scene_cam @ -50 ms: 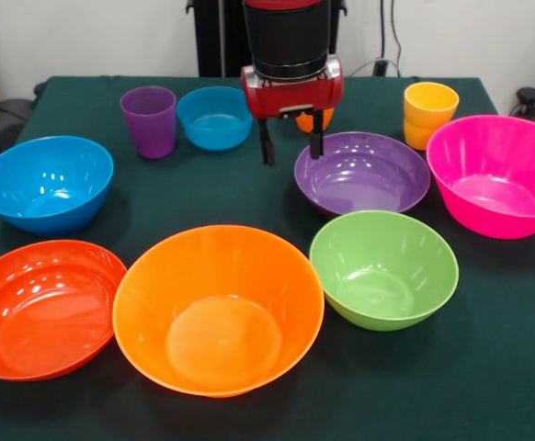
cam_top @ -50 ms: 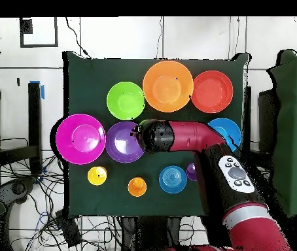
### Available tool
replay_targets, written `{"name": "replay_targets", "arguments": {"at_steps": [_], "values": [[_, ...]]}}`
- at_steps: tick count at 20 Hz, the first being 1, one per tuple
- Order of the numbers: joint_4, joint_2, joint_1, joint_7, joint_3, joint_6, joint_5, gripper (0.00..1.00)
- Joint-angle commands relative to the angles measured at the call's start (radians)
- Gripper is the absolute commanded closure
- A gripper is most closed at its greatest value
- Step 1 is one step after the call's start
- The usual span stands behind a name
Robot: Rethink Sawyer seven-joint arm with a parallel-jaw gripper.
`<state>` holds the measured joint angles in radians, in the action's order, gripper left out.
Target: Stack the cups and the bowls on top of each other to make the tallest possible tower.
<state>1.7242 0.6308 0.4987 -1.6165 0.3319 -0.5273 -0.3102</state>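
1. Nearest the front camera sits the orange bowl [scene_cam @ -50 ms: 218, 308], upright and empty on the surface [scene_cam @ -50 ms: 488, 367], with the red-orange bowl [scene_cam @ -50 ms: 39, 306] touching or just beside it and the green bowl [scene_cam @ -50 ms: 383, 268] just beside it on the other side.
2. In the front view the hand [scene_cam @ -50 ms: 291, 145] hangs empty above the surface with its two dark fingers [scene_cam @ -50 ms: 267, 145] apart, beside the purple bowl [scene_cam @ -50 ms: 362, 173].
3. From overhead the hand itself is hidden under the arm [cam_top @ -50 ms: 177, 137], whose end covers the edge of the purple bowl.
4. An orange cup [scene_cam @ -50 ms: 314, 119] is mostly hidden behind the hand in the front view; overhead it shows whole [cam_top @ -50 ms: 137, 187].
5. Behind the hand stand the purple cup [scene_cam @ -50 ms: 149, 121] and small blue bowl [scene_cam @ -50 ms: 214, 117], close together; overhead the arm cuts off part of that cup.
6. At the sides lie the big blue bowl [scene_cam @ -50 ms: 46, 183], half covered by the arm overhead, the yellow cups [scene_cam @ -50 ms: 429, 114] and the pink bowl [scene_cam @ -50 ms: 497, 175], cut off by the front view's edge.
7. Two yellow cups are stacked; every other bowl and cup stands alone.
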Motion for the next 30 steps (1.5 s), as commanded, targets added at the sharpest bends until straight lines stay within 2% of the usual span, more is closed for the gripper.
{"name": "replay_targets", "arguments": {"at_steps": [1,8,19,30], "values": [[0.05,-0.054,-0.013,0.014,0.029,0.06,-0.098,0.0],[0.047,-0.087,-0.025,-0.001,0.015,0.095,-0.117,0.0],[0.001,-0.147,-0.001,0.018,0.025,0.101,-0.147,0.0],[-0.041,-0.232,-0.025,-0.015,0.0,0.18,-0.178,0.0]]}}
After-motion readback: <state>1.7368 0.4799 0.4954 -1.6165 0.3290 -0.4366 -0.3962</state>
